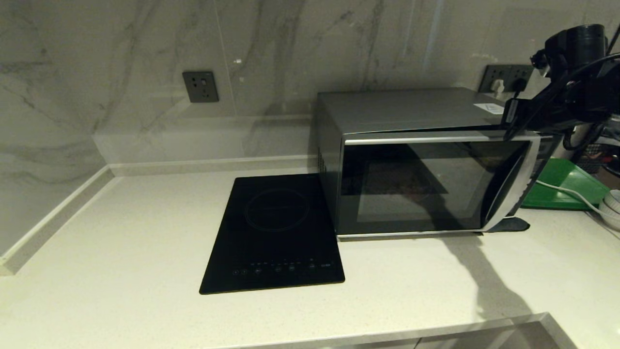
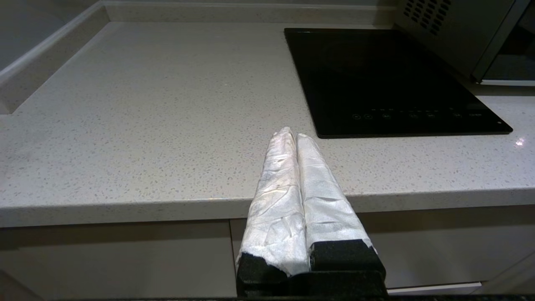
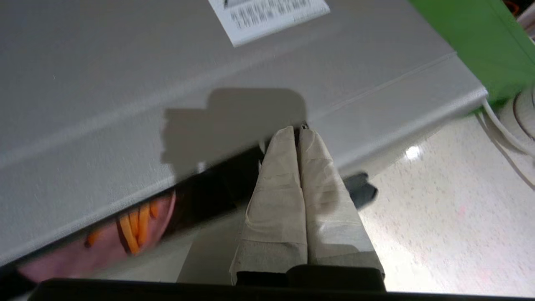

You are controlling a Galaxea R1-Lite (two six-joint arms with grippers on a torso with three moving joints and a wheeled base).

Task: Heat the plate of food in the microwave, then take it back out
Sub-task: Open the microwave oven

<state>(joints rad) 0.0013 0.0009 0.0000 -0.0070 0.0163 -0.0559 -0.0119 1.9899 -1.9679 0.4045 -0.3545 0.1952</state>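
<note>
Right gripper [image 3: 297, 130], fingers pressed together, rests at the microwave [image 1: 416, 165] door's top edge, likely to swing it; your plate of food [image 3: 125, 234] sits inside. Left gripper [image 2: 291, 134] parked, closed.

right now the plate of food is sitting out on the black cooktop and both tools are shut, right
Not on the cooktop, which is bare. The right wrist view shows the plate of food inside the microwave, seen through the door gap. The left tool and right tool are indeed shut.
</note>
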